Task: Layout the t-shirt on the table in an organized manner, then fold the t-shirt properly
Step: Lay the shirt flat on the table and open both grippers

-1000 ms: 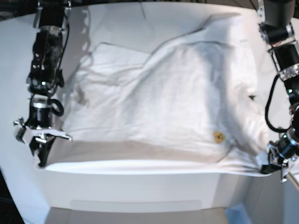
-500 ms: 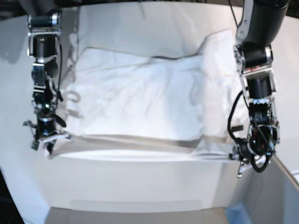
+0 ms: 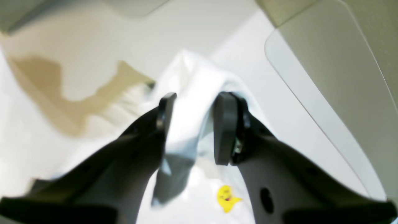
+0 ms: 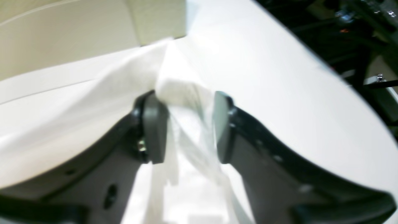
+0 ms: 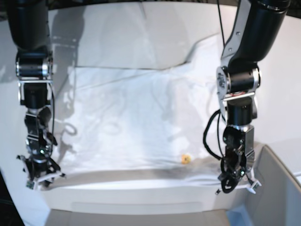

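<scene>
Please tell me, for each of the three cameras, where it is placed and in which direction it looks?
Base: above the front, looking down at the table and t-shirt; both arms show.
Left wrist: on the left arm, looking along the left hand, open around cloth.
Right wrist: on the right arm, looking along the right hand, open around cloth.
Shared: the yellow star, base and left wrist.
</scene>
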Robot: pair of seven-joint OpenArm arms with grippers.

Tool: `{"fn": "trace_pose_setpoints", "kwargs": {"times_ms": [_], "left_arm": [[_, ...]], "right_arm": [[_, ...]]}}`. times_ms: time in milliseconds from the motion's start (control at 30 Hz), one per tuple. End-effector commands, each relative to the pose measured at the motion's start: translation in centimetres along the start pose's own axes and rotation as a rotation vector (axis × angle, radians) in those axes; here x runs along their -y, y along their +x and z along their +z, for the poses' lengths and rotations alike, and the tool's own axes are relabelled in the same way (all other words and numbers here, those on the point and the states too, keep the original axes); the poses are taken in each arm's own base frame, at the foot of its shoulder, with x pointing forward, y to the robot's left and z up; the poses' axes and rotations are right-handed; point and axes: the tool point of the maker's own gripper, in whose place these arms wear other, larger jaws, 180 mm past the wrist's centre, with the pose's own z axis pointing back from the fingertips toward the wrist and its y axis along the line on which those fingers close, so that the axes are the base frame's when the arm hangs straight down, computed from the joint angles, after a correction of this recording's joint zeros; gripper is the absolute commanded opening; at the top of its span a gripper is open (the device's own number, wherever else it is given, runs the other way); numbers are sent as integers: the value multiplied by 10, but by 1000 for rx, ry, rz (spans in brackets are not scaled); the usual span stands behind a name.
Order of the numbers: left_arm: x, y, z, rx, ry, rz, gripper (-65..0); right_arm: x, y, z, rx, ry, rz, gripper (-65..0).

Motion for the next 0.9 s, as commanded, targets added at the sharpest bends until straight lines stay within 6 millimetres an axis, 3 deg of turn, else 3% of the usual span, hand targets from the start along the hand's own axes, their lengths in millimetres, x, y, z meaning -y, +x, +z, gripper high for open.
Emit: {"fn": "trace_pose_setpoints", "kwargs": {"times_ms": [0, 167, 267, 433, 533, 700, 867], "left_arm": [[14, 37, 9, 89, -23, -5, -443], [14, 30, 8, 52, -22, -26, -440], [25, 27, 10, 66, -31, -119, -440], [38, 49, 10, 262, -29, -286, -433], [54, 68, 10, 410, -12, -400, -421], [71, 52, 10, 412, -23, -558, -421], [41, 27, -2, 353, 19, -550, -421]], "right_arm": [[-2, 40, -3, 91, 6, 1, -366], [-5, 40, -3, 92, 12, 12, -353], [-5, 30, -2, 74, 13, 17, -353], [4, 20, -4, 48, -6, 17, -353], [4, 38, -6, 74, -8, 5, -353], [4, 31, -5, 63, -8, 11, -353], [3, 30, 0, 80, -1, 17, -353]]}}
